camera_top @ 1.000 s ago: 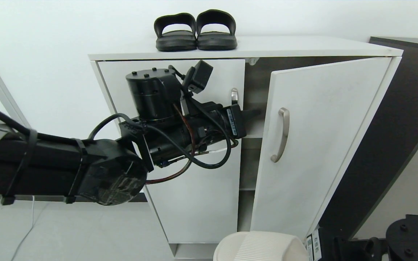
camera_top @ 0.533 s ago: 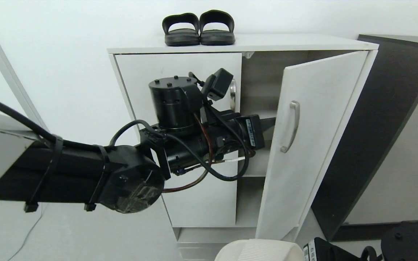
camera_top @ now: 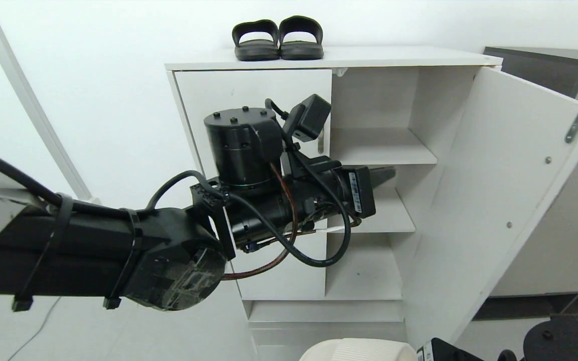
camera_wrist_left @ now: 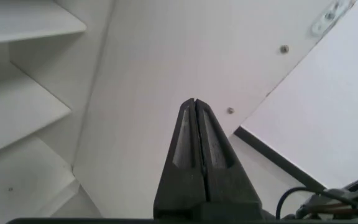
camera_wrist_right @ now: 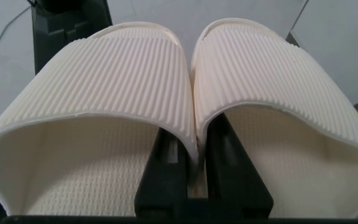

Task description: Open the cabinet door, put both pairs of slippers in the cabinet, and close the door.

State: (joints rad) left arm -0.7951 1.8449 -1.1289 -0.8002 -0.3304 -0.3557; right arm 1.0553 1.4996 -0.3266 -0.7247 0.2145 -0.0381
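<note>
Standing against a pale wall, the white cabinet (camera_top: 394,56) has its right-hand door (camera_top: 494,200) swung wide toward 3 o'clock, so its inner face and a metal hinge plate (camera_top: 575,125) are in sight. The left-hand door (camera_top: 254,100) lies flat and closed. Inside the open half, an upper shelf (camera_top: 379,145), a middle shelf (camera_top: 387,218) and the cabinet floor (camera_top: 364,276) are bare.

A pair of black slippers (camera_top: 278,39) sits side by side on the cabinet top at about 12 o'clock, toes facing outward, the two touching.

The left arm comes in from 9 o'clock, and the left end effector (camera_top: 387,174) hangs in front of the open compartment, level with the gap between the upper and middle shelves, tips aimed toward 3 o'clock. In the left wrist view its fingers (camera_wrist_left: 185,143) are pressed flat together with nothing between them, pointing at the door's inner face (camera_wrist_left: 166,62); whether the tips touch the panel cannot be told.

A pair of cream slippers (camera_top: 359,350) shows at 6 o'clock in the head view, low in front of the cabinet. In the right wrist view the right end effector (camera_wrist_right: 194,162) pinches the adjoining inner sides of the two ribbed straps (camera_wrist_right: 104,81), one finger (camera_wrist_right: 166,168) under each strap.

A dark grey cabinet (camera_top: 570,65) stands beyond the open door at 2 o'clock.
</note>
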